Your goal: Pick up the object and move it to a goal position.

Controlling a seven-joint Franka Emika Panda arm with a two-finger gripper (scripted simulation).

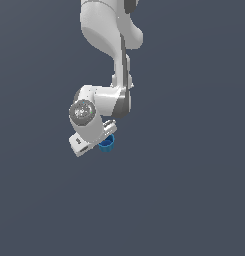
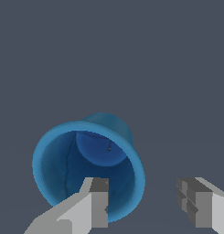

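Note:
The object is a small bright blue cup (image 2: pixel 67 160) with a hollow top, and the wrist view looks down into its opening. My gripper (image 2: pixel 145 208) is open and hovers right over it. One finger (image 2: pixel 97 203) shows in front of the cup's hollow, and the other finger (image 2: pixel 198 205) stands well outside the rim, so one side of the cup's wall lies between them. In the exterior view the cup (image 1: pixel 107 144) peeks out from under the white hand, with the gripper (image 1: pixel 103 137) directly above it and the fingertips mostly hidden. Whether a finger touches the cup cannot be told.
The flat dark grey-blue ground (image 1: pixel 184 190) stretches all around the cup. The white arm (image 1: pixel 111 30) comes down from the top of the exterior view.

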